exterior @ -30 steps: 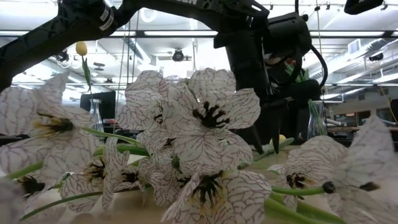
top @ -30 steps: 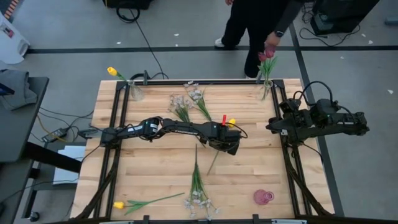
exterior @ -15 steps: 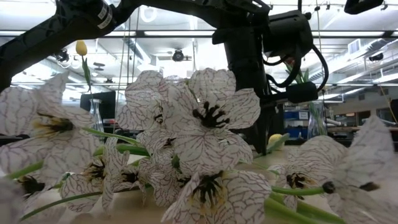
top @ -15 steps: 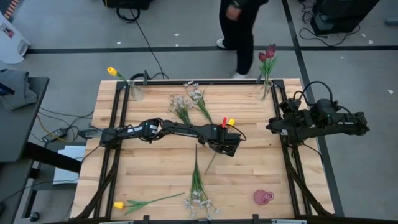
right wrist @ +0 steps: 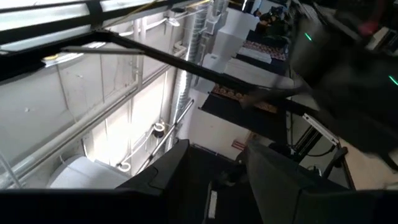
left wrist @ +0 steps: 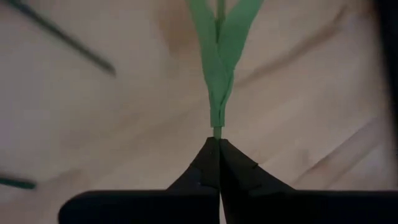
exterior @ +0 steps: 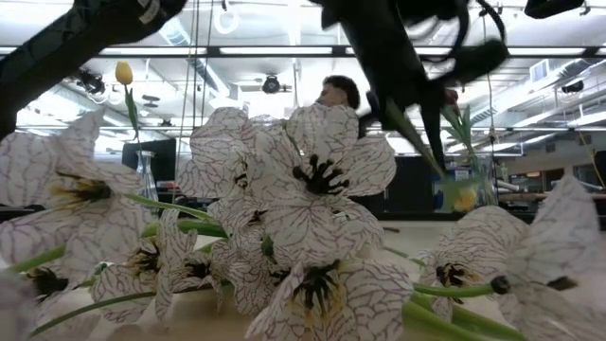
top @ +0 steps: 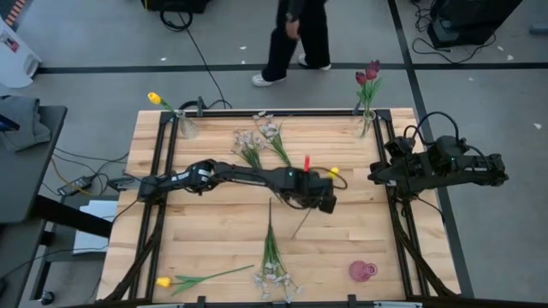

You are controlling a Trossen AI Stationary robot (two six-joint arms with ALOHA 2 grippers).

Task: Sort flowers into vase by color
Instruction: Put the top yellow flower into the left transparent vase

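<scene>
1. Yellow tulips on long green stems come to three: one stands in the clear glass vase at the table's far left corner, one lies flat near the front left edge, and one is held up mid-table.
2. Dark red tulips number two, both upright in a second clear glass vase at the far right corner.
3. Sprays of small whitish blossoms show in two groups: a loose cluster lying at the far middle of the wooden table, and one spray near the front edge.
4. A small pink glass vase sits near the front right.
5. The left gripper is clamped tight on the green stem of the raised yellow tulip, fingers pressed together around it, above the table's middle.
6. The right gripper waits off the right edge; its fingers stand partly open.
7. A person walks beyond the table.
</scene>
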